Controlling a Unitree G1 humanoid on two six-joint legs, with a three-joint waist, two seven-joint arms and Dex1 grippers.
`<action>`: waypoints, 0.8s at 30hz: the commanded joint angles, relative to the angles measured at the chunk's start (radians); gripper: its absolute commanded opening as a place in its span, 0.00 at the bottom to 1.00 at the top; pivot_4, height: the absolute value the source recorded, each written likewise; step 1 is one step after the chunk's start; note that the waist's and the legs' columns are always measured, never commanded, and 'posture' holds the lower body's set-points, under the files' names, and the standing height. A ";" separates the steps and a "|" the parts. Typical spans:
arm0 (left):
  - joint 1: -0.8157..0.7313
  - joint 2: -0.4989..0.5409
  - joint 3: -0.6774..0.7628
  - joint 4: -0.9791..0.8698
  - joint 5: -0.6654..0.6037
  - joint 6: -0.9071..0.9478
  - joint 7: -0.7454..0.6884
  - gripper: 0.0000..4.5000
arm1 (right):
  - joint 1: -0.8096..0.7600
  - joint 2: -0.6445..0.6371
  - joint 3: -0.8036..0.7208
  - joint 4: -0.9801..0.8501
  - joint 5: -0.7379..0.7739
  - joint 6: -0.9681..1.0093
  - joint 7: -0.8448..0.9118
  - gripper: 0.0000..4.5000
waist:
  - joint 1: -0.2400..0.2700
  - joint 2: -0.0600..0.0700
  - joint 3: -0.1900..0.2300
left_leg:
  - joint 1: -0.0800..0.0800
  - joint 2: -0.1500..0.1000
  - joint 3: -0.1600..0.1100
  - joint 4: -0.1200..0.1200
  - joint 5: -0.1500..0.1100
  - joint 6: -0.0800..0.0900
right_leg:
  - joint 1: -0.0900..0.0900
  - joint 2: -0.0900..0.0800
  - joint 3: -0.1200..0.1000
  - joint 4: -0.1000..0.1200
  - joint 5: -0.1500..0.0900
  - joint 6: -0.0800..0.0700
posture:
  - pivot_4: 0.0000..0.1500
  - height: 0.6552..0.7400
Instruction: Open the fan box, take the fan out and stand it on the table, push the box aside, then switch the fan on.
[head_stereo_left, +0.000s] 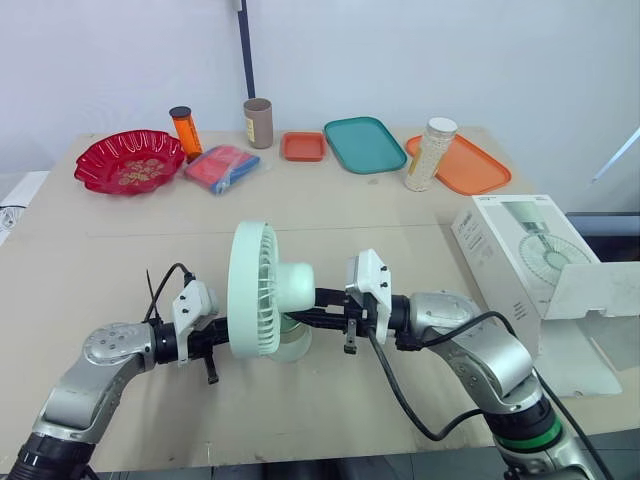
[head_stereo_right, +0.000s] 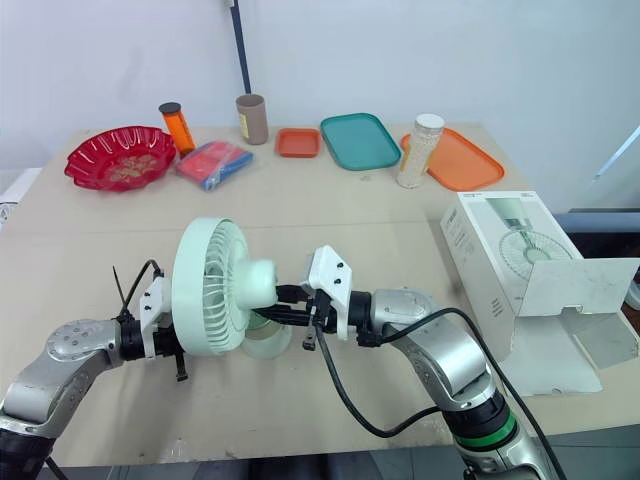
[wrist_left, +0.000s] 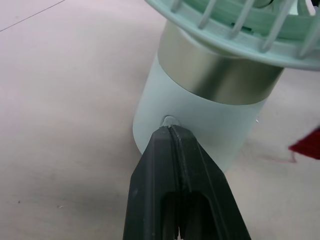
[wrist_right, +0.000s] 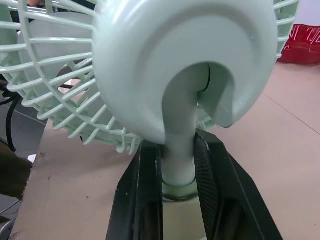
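Clad in silver-grey arm shells (head_stereo_left: 110, 350), with white wrist brackets (head_stereo_left: 368, 285), looping black cables (head_stereo_left: 400, 395), matte black fingers (wrist_right: 145, 200), green ring (head_stereo_left: 527, 433) at five o'clock.

Front half of table (head_stereo_left: 120, 260): fan (head_stereo_left: 262, 290) upright. Bare surface to its left, and a wide open band behind it up to the back row: red bowl (head_stereo_left: 130, 160), teal tray (head_stereo_left: 364, 143), white-lidded jar (head_stereo_left: 432, 153), orange tray (head_stereo_left: 470, 165). Right side blocked by fan box (head_stereo_left: 510, 255), near-end flap open.

The pale-green fan (head_stereo_left: 262, 290) stands upright mid-counter (head_stereo_left: 350, 215); the white fan box (head_stereo_left: 505, 262) lies opened, well to its right.
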 joint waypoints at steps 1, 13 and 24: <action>-0.010 -0.005 -0.006 -0.023 0.001 -0.014 -0.001 0.01 | 0.009 -0.007 0.010 -0.026 0.014 0.015 0.006 0.08 | 0.000 0.000 0.000 | 0.000 0.000 0.000 0.000 0.000 0.000 | 0.000 0.000 0.000 0.000 0.000 0.000 | 1.00 0.98; -0.013 -0.019 -0.014 -0.031 0.003 -0.010 -0.006 0.01 | 0.005 -0.004 0.011 -0.031 0.016 0.024 0.002 0.08 | 0.000 0.000 0.000 | 0.000 0.000 0.000 0.000 0.000 0.000 | 0.000 0.000 0.000 0.000 0.000 0.000 | 1.00 0.98; -0.014 -0.016 -0.013 -0.051 -0.007 0.004 -0.006 0.01 | 0.001 0.005 0.016 -0.022 0.008 0.024 -0.003 0.08 | 0.000 0.000 -0.001 | 0.000 0.000 0.000 0.000 0.000 0.000 | 0.000 0.000 0.000 0.000 0.000 0.000 | 1.00 0.98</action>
